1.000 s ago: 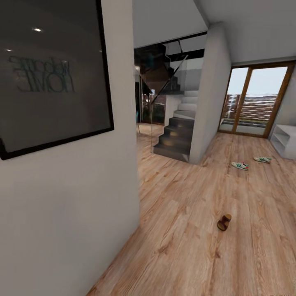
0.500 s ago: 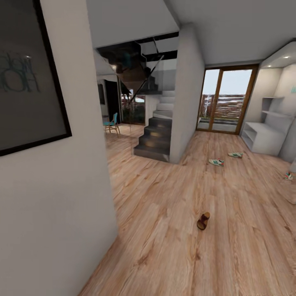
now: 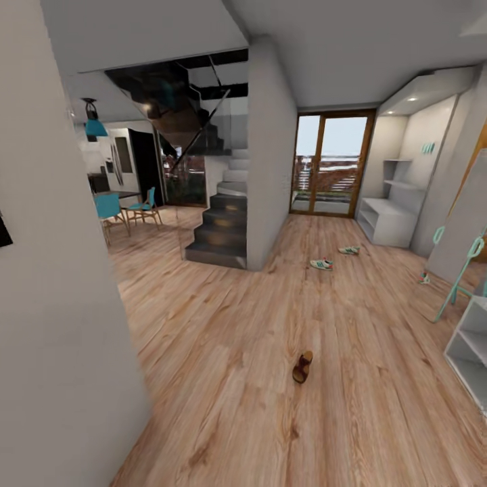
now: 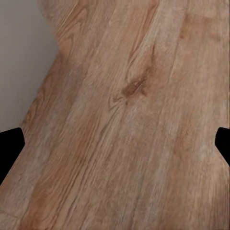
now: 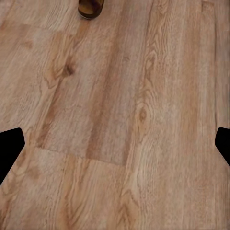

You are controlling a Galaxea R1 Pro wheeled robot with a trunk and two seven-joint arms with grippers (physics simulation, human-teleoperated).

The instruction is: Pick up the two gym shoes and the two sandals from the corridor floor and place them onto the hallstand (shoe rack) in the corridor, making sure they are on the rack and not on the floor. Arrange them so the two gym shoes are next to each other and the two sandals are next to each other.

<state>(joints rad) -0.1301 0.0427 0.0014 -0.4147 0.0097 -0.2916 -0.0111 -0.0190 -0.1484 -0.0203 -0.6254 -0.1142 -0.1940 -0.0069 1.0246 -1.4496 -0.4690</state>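
Just slivers of the robot here: each wrist camera catches flat black, angular fingertips poking in at both picture edges, unmarked, the right-hand pair shaped exactly the same

dark staircase, teal chairs, glass door

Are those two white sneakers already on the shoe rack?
No. Both gym shoes lie on the wood floor, apart from the grey hallstand.

Soft, even daylight enters through the glass doors; the corridor floor shows faint shadows, and edges stretch wide-angle, slightly blurred.
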